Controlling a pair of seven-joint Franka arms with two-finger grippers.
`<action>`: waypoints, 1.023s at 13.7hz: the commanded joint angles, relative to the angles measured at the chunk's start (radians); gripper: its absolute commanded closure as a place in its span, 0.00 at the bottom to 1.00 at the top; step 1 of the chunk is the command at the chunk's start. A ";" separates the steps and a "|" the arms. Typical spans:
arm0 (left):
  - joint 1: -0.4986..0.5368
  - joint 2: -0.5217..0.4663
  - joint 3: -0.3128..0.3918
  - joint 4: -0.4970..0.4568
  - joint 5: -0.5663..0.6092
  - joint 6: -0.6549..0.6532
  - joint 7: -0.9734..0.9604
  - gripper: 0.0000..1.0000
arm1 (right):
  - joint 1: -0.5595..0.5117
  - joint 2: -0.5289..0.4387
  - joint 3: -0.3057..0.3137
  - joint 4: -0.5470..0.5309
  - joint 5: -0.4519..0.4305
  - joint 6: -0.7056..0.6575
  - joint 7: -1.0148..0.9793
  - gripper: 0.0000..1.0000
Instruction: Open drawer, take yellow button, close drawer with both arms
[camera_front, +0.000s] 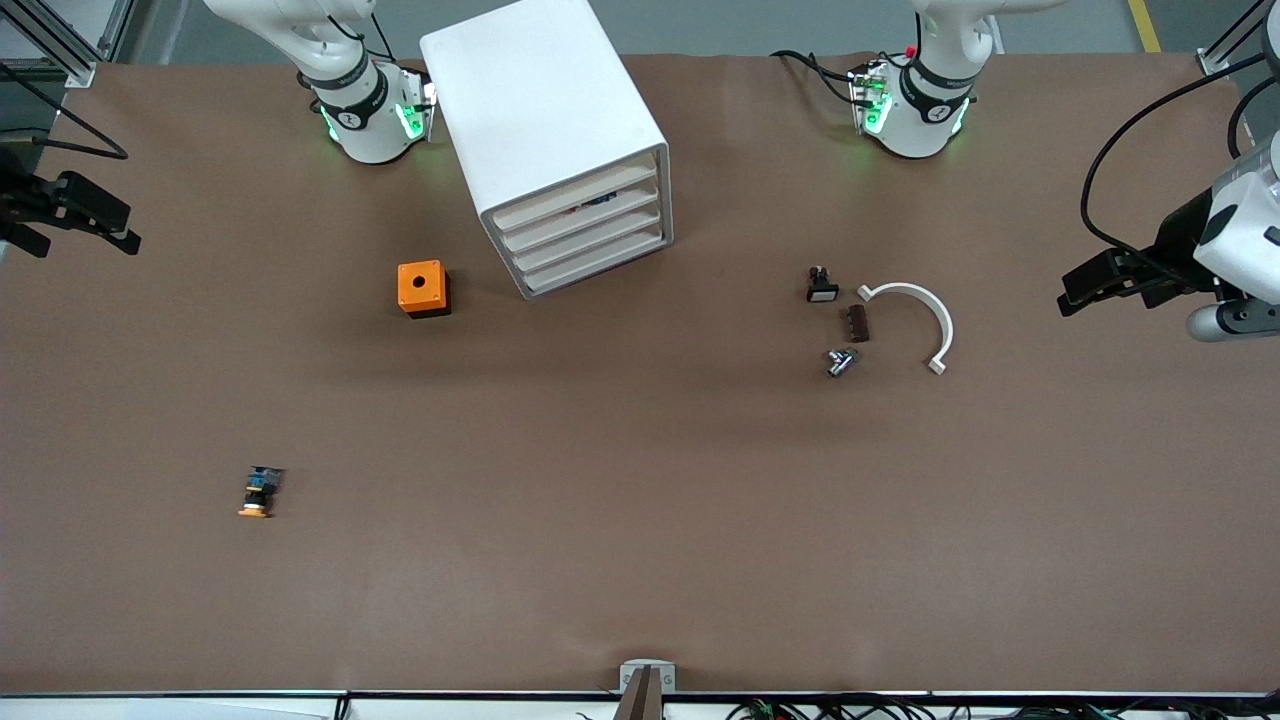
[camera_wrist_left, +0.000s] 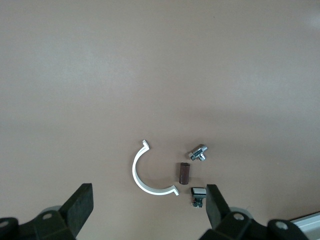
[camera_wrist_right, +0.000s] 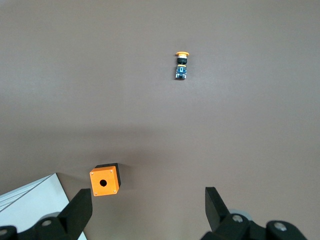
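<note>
The white cabinet (camera_front: 545, 110) stands near the robots' bases, and its corner shows in the right wrist view (camera_wrist_right: 30, 200). Its top drawer (camera_front: 575, 195) sits flush with the three below it. The button (camera_front: 262, 492), with orange cap, black body and blue end, lies on the bare table toward the right arm's end, far nearer the front camera than the cabinet. It also shows in the right wrist view (camera_wrist_right: 181, 65). My right gripper (camera_front: 120, 238) (camera_wrist_right: 148, 204) hangs open and empty over the right arm's end. My left gripper (camera_front: 1068, 300) (camera_wrist_left: 148, 200) hangs open and empty over the left arm's end.
An orange cube box with a hole (camera_front: 423, 288) (camera_wrist_right: 104, 180) sits beside the cabinet. Toward the left arm's end lie a black part with a white face (camera_front: 822, 286) (camera_wrist_left: 198, 193), a brown piece (camera_front: 857, 323) (camera_wrist_left: 184, 172), a metal piece (camera_front: 840, 361) (camera_wrist_left: 200, 152) and a white arc (camera_front: 944, 325) (camera_wrist_left: 135, 172).
</note>
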 joint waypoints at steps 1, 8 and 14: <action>-0.021 0.007 0.026 0.021 0.017 -0.011 0.003 0.01 | -0.002 -0.034 0.001 -0.029 0.007 -0.005 0.026 0.00; -0.012 0.007 0.026 0.029 0.015 -0.011 0.007 0.01 | 0.005 -0.032 0.003 -0.029 0.009 -0.009 0.038 0.00; -0.007 0.003 0.025 0.070 0.017 -0.013 0.004 0.01 | 0.005 -0.030 0.003 -0.030 0.010 -0.012 0.038 0.00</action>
